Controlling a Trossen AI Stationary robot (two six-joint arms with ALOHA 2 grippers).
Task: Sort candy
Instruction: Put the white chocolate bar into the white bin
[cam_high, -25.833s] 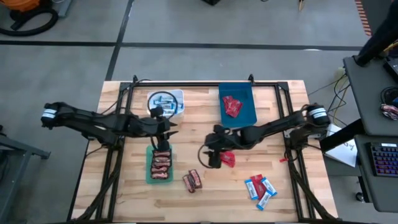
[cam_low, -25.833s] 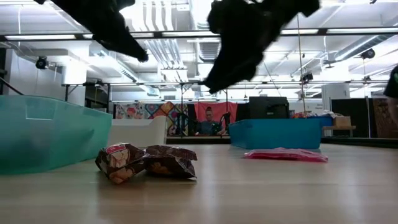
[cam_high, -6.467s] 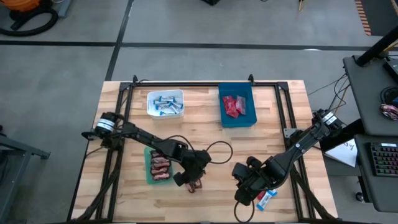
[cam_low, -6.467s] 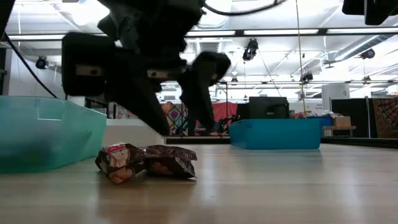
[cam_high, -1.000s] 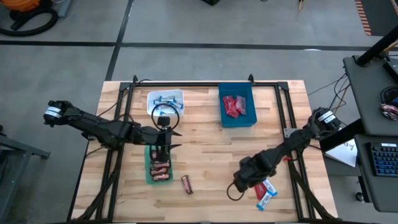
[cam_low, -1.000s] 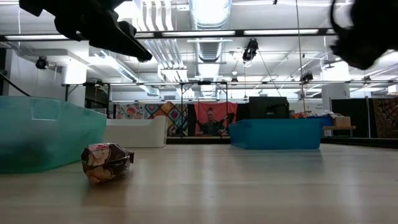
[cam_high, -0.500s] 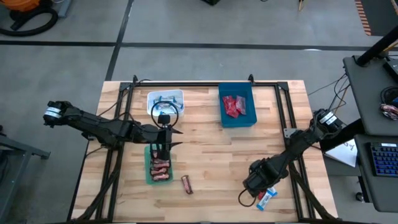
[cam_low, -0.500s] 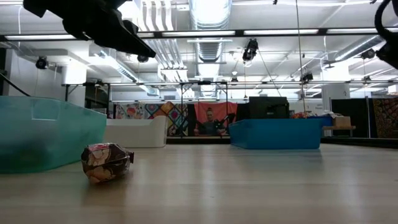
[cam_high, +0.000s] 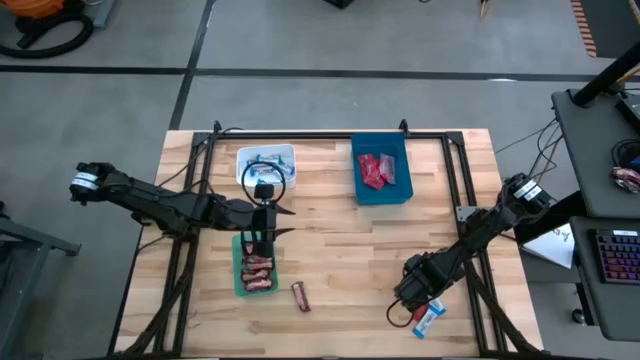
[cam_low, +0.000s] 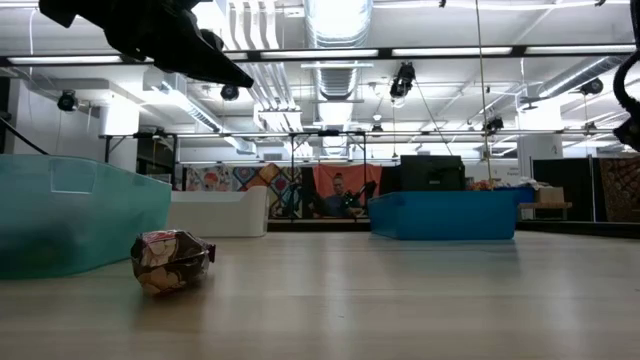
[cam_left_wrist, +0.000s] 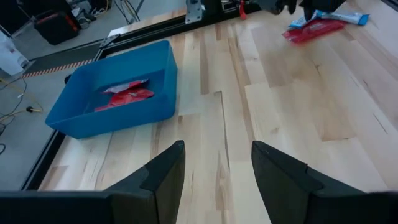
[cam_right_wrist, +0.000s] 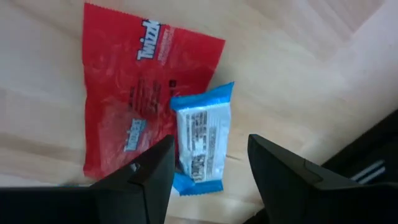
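Your left end effector (cam_high: 262, 238) hung mid-table, fingers (cam_left_wrist: 163, 171) parted, arm stretched in from the left edge. Your right end effector (cam_high: 415, 296) sat low at the near right, fingers (cam_right_wrist: 155, 165) spread.

From table height I see one dark brown candy (cam_low: 171, 261) lying on the wooden table (cam_low: 400, 300), just beside the near corner of the translucent green bin (cam_low: 80, 212). Beyond the green bin sit a white bin (cam_low: 220, 213) and, further to the side, a blue bin (cam_low: 445, 214). A dark arm (cam_low: 150, 30) hangs above the green bin, and past the table a person (cam_low: 345, 195) sits in the room.
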